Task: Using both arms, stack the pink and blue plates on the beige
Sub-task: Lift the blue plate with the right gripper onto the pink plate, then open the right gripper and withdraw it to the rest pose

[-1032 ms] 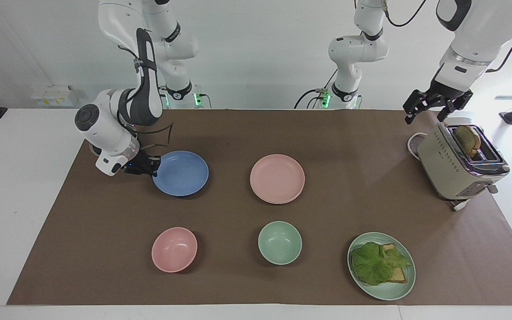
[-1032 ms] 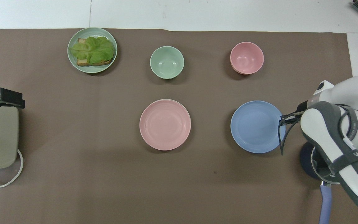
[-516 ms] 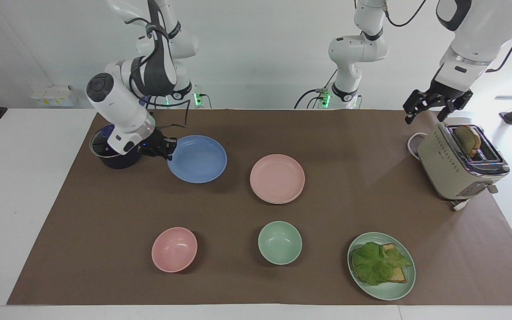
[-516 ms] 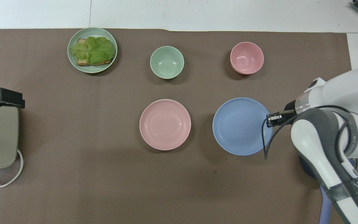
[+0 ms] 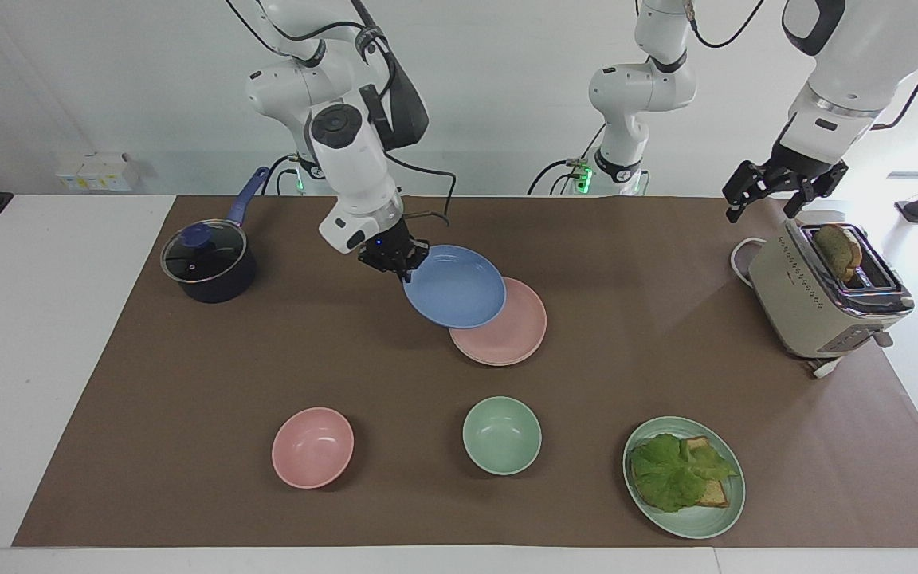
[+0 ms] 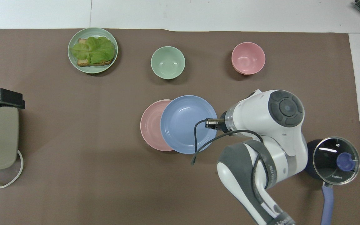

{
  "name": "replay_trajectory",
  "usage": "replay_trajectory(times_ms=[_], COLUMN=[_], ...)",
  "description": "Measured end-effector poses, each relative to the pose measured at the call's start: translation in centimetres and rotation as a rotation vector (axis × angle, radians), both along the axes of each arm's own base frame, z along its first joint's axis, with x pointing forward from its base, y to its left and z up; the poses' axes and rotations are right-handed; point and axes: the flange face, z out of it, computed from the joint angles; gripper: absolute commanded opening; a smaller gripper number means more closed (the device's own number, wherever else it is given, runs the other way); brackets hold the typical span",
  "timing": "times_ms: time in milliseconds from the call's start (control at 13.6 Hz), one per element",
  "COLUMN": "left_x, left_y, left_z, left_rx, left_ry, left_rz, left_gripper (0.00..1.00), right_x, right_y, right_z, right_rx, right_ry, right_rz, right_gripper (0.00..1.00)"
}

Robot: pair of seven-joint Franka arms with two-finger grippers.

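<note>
Blue plate (image 5: 454,287) has moved off the surface (image 5: 188,375) since a second ago: right gripper (image 5: 397,261), jaws clenched on its rim, now holds it tilted in the air, partly over the pink plate (image 5: 511,331). Beige plate's edge only just shows under the pink one. Left gripper (image 5: 778,191) waits above the toaster (image 5: 817,299), jaws released, holding nothing.
</note>
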Motion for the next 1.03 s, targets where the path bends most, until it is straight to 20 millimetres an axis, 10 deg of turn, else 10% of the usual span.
replay_trajectory(times_ms=[885,959,1032], left_x=[0.0,0.0,0.0], left_y=[0.0,0.0,0.0], left_z=[0.0,0.0,0.0], left_rx=[0.0,0.0,0.0], left_ry=[0.0,0.0,0.0], left_rz=[0.0,0.0,0.0], left_gripper=[1.0,1.0,1.0], right_x=[-0.6,-0.6,-0.4], right_y=[6.5,6.6,6.5], right_z=[-6.9,-7.3,-7.5], right_rx=[0.018,0.017,0.015], right_ry=[-0.01,-0.014,-0.014], right_rz=[-0.029,-0.03,-0.034], right_gripper=[0.0,0.15,0.63])
